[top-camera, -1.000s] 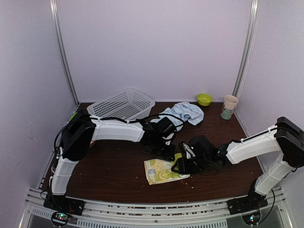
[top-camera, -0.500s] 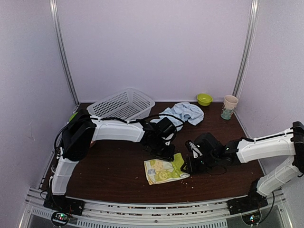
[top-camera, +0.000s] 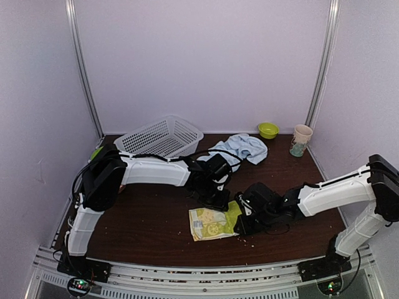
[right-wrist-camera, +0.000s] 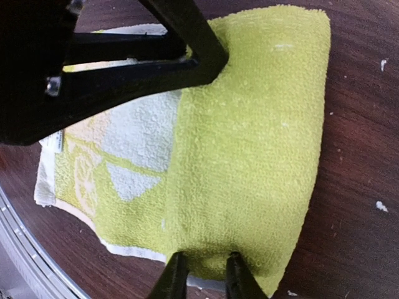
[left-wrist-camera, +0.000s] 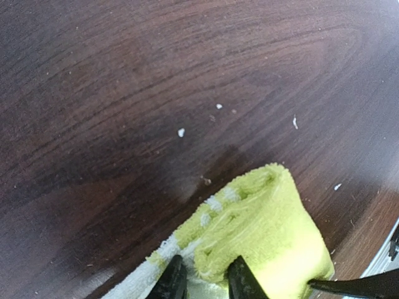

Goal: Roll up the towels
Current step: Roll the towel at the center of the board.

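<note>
The lime-green lemon-print towel lies flat on the dark table, its right end turned over into a thick roll. My left gripper pinches the far end of that roll between its fingertips. My right gripper touches the roll's near end, its fingertips pressed into the plain green cloth. The left gripper's black fingers show at the top of the right wrist view. The pale blue towel lies crumpled at the back of the table, untouched.
A white mesh basket stands tilted at the back left. A green bowl and a paper cup sit at the back right. Small crumbs dot the wood near the towel.
The right gripper has partly closed at the roll's near end and shifted slightly toward the table's front edge. The left gripper has tightened a little and stayed in place.
</note>
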Motion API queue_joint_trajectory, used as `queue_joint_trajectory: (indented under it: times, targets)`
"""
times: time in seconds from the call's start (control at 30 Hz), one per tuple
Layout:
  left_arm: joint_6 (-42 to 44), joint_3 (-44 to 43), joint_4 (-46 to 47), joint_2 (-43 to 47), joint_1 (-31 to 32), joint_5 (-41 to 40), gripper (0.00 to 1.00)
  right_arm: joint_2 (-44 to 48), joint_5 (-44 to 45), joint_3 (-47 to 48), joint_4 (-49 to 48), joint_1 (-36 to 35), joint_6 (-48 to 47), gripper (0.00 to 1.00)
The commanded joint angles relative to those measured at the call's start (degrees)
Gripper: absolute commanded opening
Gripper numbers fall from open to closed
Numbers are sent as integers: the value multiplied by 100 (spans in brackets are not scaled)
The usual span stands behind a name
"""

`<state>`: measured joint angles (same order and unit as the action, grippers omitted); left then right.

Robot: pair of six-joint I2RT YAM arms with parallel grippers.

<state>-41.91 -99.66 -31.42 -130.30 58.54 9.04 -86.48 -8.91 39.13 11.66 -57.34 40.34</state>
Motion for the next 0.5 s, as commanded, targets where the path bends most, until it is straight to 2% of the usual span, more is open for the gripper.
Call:
queue_joint_trajectory:
  times: [0.0,0.1,0.2,0.47]
  targets:
    - [36,28,-96,-206,-18,-66,23,386,166,-110,610,-1,17,31]
    - [42,58,-92,-187,-18,-76,23,847,119,5,599,173,127,43]
    - [35,84,-80,-159,-18,-75,23,1163,-4,-62,361,416,252,50]
    - [1,139,-40,-123,-11,-103,23,1115,-835,-899,-1156,1165,942,54]
